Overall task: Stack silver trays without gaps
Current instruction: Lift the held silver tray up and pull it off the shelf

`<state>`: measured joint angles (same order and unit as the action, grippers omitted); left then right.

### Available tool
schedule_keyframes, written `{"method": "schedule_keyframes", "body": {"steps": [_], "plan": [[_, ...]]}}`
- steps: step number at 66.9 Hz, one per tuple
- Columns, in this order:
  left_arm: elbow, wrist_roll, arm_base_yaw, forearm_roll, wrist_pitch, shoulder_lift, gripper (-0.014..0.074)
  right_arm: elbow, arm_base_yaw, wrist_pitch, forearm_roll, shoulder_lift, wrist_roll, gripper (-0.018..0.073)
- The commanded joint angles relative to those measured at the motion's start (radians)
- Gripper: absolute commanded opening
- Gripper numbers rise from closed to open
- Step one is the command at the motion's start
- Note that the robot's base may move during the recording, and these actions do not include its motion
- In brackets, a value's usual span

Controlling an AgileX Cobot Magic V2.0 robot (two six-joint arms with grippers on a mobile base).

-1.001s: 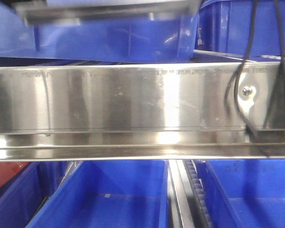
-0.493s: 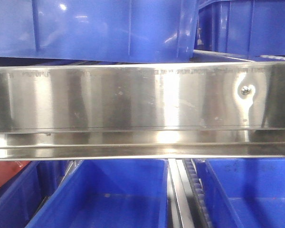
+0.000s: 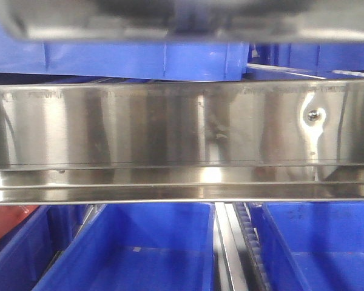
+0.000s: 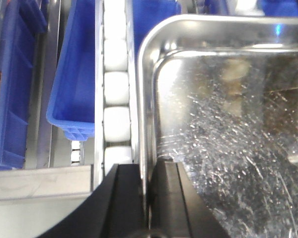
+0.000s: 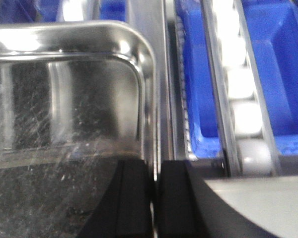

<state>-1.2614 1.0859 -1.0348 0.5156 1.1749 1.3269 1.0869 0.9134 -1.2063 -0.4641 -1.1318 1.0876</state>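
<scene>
Just changed: the shallow silver stainless-steel tray [image 3: 170, 18] now spans the top of the front view as a blurred band. Half a second ago only the upper blue plastic bin [image 3: 139, 57] showed there.
Meaning for the task: I judge the tray is being carried, not yet nested. The blur suggests it is moving.
Against one second ago: a shorter stretch of tray edge showed at top left then, with dark cables hanging at right. The cables are gone.
Unchanged: the long shiny steel rail [image 3: 170, 127], its screw [image 3: 314, 114] and the lower blue plastic bins [image 3: 139, 254] sit as they did.
Left gripper [image 4: 146, 198]: my black fingers are clamped on the tray's [image 4: 228, 148] left wall, one inside and one outside.
Right gripper [image 5: 154, 198]: clamped the same way on the tray's [image 5: 64, 124] right wall.
Tray's place: held between my two grippers, above blue bins, with white rollers [image 4: 115, 89] just beside its left rim.
Second tray: not in view, so I cannot tell how near the stack is.
Next: I would keep both rims level so the tray seats without a gap.
</scene>
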Motion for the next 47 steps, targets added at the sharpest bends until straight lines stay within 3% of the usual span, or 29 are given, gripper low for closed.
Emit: {"method": "schedule_keyframes", "body": {"steps": [1, 14, 47], "plan": [[0.015, 0.002, -0.034, -0.014, -0.071, -0.027, -0.0016, 0.008, 0.014, 0.080, -0.017, 0.008, 0.003, -0.0015], [0.070, 0.025, -0.041, -0.014, -0.078, -0.106, -0.0016, 0.008, 0.014, 0.085, -0.017, 0.008, 0.003, -0.0015], [0.071, 0.025, -0.041, 0.001, -0.117, -0.107, -0.0016, 0.008, 0.014, 0.086, -0.017, 0.008, 0.003, -0.0015]]}}
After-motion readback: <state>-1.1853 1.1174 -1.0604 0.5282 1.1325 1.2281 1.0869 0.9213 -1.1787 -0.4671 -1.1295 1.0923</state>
